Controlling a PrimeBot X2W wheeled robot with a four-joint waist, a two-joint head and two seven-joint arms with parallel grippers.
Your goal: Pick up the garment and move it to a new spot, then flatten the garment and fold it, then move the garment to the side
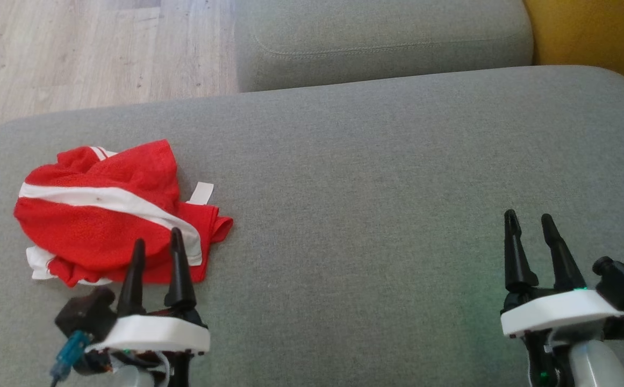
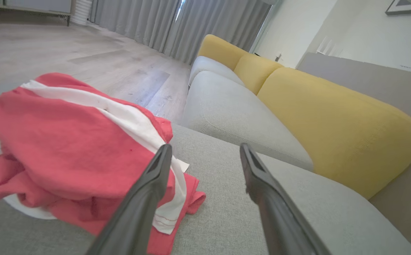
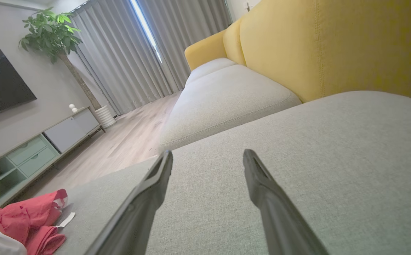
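Right wrist view television, plant, head view garment near left claw

No words or numbers can be read anywhere, and the little white tag sticking out at the far right side of the red and white garment looks blank from here.

Red garment with white stripe; grey cushion.
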